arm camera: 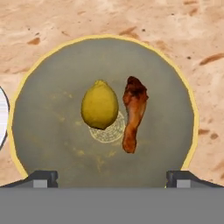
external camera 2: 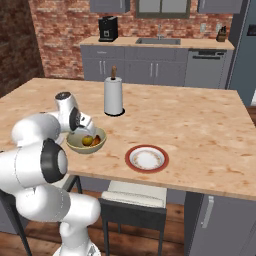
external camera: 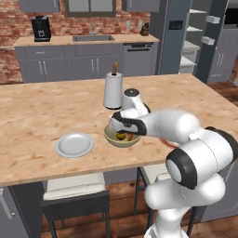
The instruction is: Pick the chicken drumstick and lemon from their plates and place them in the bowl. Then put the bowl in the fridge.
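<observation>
The olive-yellow bowl (arm camera: 48, 131) stands on the wooden island (external camera: 46, 116), near its front edge. Inside it lie the lemon (arm camera: 99, 105) and, just to its right, the chicken drumstick (arm camera: 133, 111). My gripper (arm camera: 112, 177) hangs open right above the bowl (external camera: 122, 142), fingertips spread wide with nothing between them. From the right base the bowl (external camera 2: 86, 147) and lemon (external camera 2: 88, 140) show under the hand (external camera 2: 86, 131). The grey-white plate (external camera: 74, 145) lies bare left of the bowl. The red-rimmed plate (external camera 2: 146, 159) lies bare to its right. The fridge (external camera: 172, 37) stands at the back right, its shelves showing.
A paper towel roll (external camera: 113, 88) stands upright just behind the bowl. Stools (external camera: 74, 186) are tucked under the island's front edge. Grey cabinets with a sink and a coffee machine (external camera: 41, 28) line the brick back wall.
</observation>
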Motion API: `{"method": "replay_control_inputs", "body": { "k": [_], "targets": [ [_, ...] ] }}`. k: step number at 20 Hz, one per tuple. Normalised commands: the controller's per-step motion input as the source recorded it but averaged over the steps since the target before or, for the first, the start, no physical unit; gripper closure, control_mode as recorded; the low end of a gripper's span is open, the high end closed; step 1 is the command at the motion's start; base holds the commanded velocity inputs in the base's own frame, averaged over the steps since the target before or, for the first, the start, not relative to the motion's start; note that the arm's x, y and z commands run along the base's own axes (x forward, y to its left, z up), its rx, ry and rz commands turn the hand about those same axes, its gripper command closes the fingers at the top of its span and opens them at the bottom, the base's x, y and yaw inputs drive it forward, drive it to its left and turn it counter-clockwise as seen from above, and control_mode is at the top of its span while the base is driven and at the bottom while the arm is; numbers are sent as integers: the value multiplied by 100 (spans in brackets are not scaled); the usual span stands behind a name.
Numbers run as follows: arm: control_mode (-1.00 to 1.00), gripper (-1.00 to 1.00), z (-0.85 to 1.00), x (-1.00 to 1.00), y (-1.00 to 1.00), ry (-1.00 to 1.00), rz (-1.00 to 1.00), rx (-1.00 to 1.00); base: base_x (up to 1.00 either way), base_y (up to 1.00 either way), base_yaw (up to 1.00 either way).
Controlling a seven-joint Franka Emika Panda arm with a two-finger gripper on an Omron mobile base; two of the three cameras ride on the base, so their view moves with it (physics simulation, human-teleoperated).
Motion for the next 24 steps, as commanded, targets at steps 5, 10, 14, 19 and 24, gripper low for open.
{"method": "replay_control_inputs", "body": {
  "k": [5, 10, 14, 19, 24],
  "targets": [
    [-100, -100, -7, -3, 46, 0, 38, -15, 0, 0, 0],
    [-100, -100, -15, -4, 39, 0, 39, -22, 0, 0, 0],
    [-100, -100, -7, -8, 23, 0, 36, -14, 0, 0, 0],
    [-100, -100, -10, -12, 4, 1, 31, -3, 0, 0, 0],
    [-100, -100, -25, 10, 0, 0, 8, -19, 0, 0, 0]
  ]
}}
